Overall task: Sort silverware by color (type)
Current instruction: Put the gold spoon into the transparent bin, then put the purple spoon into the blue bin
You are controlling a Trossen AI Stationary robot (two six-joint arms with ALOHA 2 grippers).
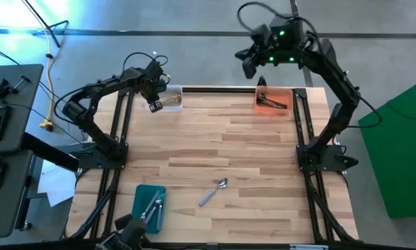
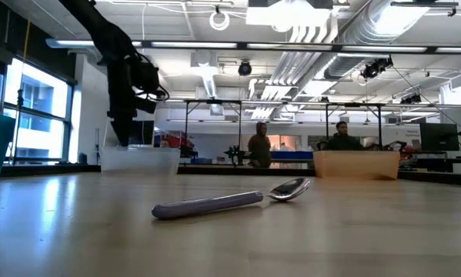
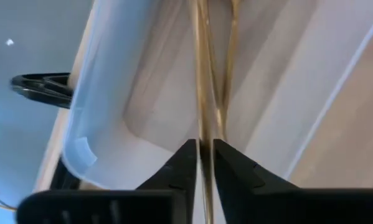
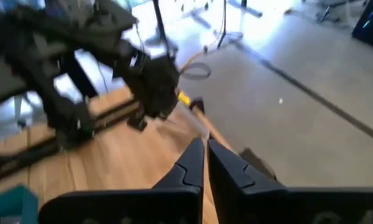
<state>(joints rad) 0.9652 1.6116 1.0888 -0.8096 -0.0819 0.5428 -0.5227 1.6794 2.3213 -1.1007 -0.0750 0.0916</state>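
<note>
My left gripper (image 1: 155, 105) (image 3: 204, 155) stands at the table's far left over the clear tray (image 1: 168, 99) (image 2: 138, 159) and is shut on a gold spoon (image 3: 202, 74). A second gold spoon (image 3: 231, 56) lies in that tray beside it. One silver spoon with a lilac handle (image 1: 213, 192) (image 2: 230, 201) lies flat on the table near the middle front. My right gripper (image 1: 249, 64) (image 4: 205, 152) is shut, holds nothing, and hangs high beyond the far edge, behind the orange tray (image 1: 273, 99) (image 2: 355, 164), which holds black spoons (image 1: 271, 103). My left gripper pinches the gold spoon's slim handle (image 3: 203, 134) between its two fingers, coming from above and slanting down into the clear tray. The spoon runs on past the fingers, and its far part lies along the tray's floor beside the other gold spoon.
A teal tray (image 1: 151, 205) with silver spoons sits at the near left edge. Black frame rails (image 1: 117, 132) run along both sides of the wooden table (image 1: 249, 153). People sit in the room far behind the table (image 2: 259, 144).
</note>
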